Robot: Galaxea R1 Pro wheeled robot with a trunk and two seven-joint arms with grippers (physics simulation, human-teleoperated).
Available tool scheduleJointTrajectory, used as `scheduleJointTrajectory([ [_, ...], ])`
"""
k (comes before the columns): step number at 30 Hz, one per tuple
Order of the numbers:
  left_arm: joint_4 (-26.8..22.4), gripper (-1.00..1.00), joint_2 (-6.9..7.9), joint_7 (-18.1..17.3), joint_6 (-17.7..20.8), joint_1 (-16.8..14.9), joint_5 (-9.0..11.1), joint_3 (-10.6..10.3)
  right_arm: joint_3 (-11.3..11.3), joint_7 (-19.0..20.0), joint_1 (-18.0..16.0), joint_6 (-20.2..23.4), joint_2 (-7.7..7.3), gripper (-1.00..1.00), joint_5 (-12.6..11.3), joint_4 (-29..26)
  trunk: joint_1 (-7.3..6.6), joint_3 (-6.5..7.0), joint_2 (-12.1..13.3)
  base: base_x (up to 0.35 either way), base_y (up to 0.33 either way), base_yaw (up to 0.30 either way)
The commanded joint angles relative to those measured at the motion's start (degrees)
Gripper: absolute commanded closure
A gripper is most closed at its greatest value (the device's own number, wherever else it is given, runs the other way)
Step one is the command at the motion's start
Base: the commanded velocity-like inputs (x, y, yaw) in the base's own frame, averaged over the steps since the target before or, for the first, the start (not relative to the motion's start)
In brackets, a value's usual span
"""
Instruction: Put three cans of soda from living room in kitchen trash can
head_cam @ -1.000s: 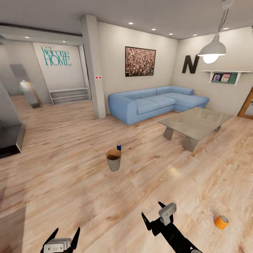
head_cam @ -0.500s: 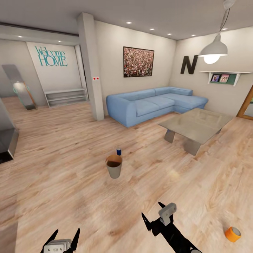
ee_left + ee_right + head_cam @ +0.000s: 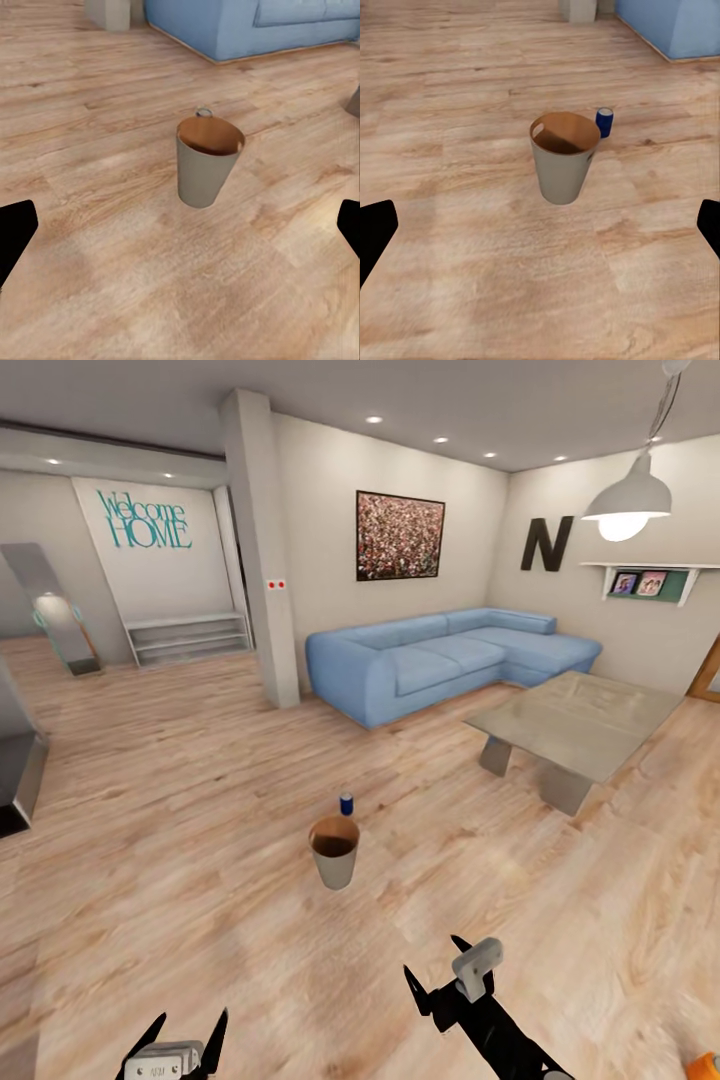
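- Trash can [image 3: 334,854]: one small tapered bin stands upright on the wood floor of the living room, ahead of the robot and roughly midway between its two arms. Its open mouth faces up; the inside looks copper-brown and no can shows in it.
- Left gripper [image 3: 186,1028]: at the lower left of the head view, its two dark fingers spread apart and holding nothing. The bin lies ahead of it and to its right.
- Blue soda can [image 3: 346,804]: one dark blue can with a pale top stands upright on the floor just beyond the bin, close to it but apart from it. Its long axis is vertical.
- Right gripper [image 3: 436,970]: at the lower middle of the head view, fingers spread and empty. The blue can lies ahead and a little to its left. Judged from the head view, this arm is somewhat nearer the can than the left one.
- Orange soda can [image 3: 706,1066]: a sliver of one shows at the bottom right corner, on the floor to the right of the right arm. How it lies cannot be told.
- Count: one bin, one blue can, one orange can seen.
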Motion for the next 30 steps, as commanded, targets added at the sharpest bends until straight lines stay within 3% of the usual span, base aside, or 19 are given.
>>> scheduleJointTrajectory([
  [1, 0.0, -1.0, 0.0, 0.03, 0.0, 0.02, -0.02, -0.01, 0.01, -0.02, 0.0, 0.0, 0.0, -1.0, 0.0, 0.27, 0.0, 0.0, 0.0, 0.294, 0.153, 0.0],
  [30, 0.0, -1.0, 0.0, -0.01, 0.04, 0.0, -0.03, -0.05, 0.02, 0.0, 0.0, -0.06, 0.0, -1.0, 0.0, 0.88, 0.0, 0.0, 0.0, 0.294, 0.153, 0.0],
])
